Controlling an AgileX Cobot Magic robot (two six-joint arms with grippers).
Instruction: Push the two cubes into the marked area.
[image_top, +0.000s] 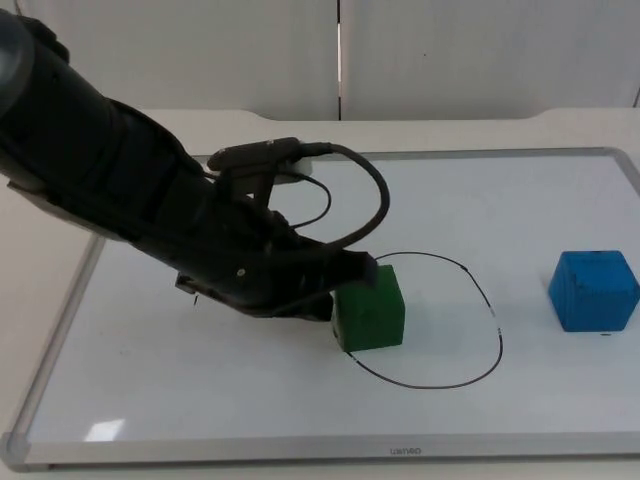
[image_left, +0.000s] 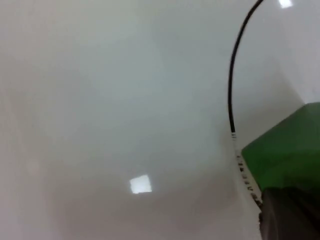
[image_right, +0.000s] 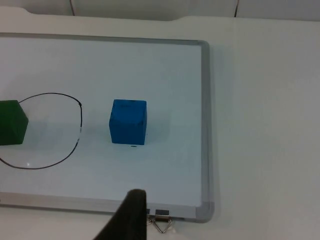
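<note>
Left gripper (image_top: 338, 300) hides behind its own arm at the green cube (image_top: 371, 312).
Its fingers cannot be made out; the cube's near side and part of the drawn loop (image_top: 470, 283) are covered, and the left wrist view cuts the cube at its edge.

A white-surfaced whiteboard (image_top: 250, 400) with a silver frame lies flat on the pale table top (image_right: 265, 125), a binder clip (image_right: 161, 220) sits at one edge of its frame, and the grey partition wall (image_top: 480, 50) rises behind the table.
</note>
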